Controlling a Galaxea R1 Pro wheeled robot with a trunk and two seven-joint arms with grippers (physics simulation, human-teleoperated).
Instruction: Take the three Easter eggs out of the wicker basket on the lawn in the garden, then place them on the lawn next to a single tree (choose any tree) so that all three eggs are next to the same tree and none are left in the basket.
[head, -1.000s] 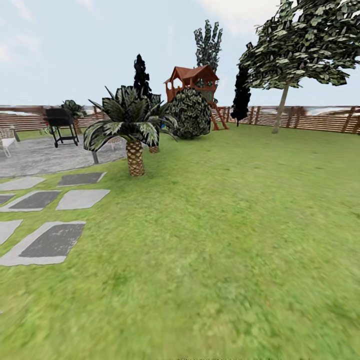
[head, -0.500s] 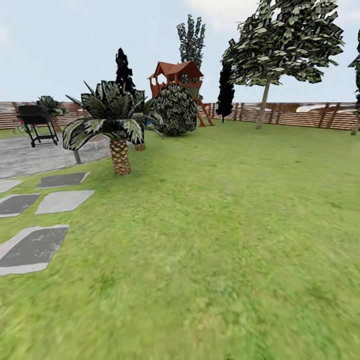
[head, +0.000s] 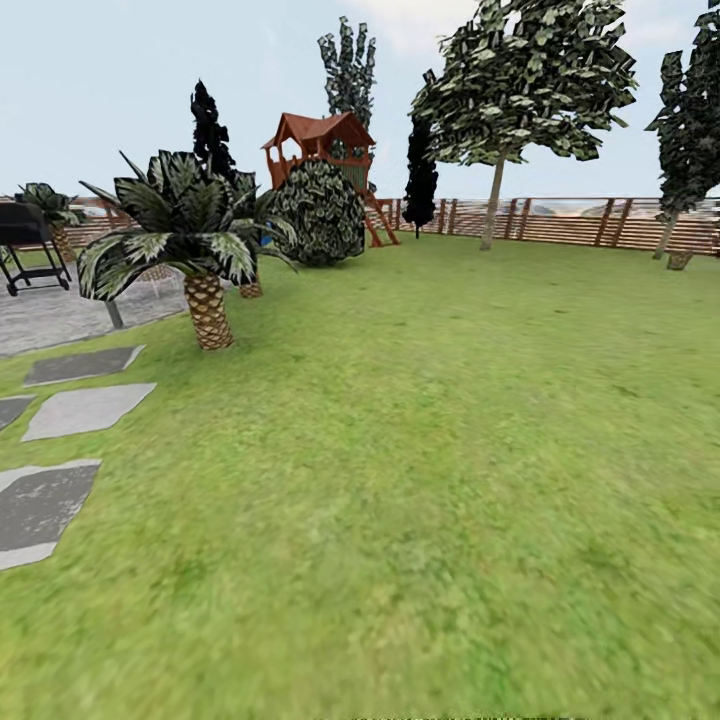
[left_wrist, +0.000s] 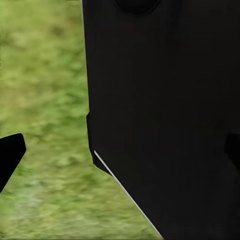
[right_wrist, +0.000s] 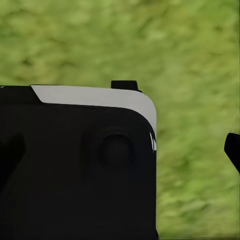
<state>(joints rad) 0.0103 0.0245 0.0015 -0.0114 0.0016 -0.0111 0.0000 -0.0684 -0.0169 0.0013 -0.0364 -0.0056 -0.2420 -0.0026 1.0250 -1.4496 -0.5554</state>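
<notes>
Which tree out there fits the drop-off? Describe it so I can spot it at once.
Follow the brown slat fence along the lawn's far edge, right of the red playhouse. The tree stands before it: slender, pale, slightly leaning trunk under a broad mottled crown, unlike the black conifer beside it.

A fenced back garden: a broad lawn (head: 430, 450) runs to a brown slatted fence (head: 580, 222) at twelve to two o'clock. A red playhouse (head: 322, 145) stands at eleven, a short palm (head: 190, 225) and grey paving slabs (head: 85, 408) at ten, a black grill (head: 22, 232) on a stone patio (head: 60, 312) far left, and a pale-trunked tree (head: 520, 80) at one.
</notes>
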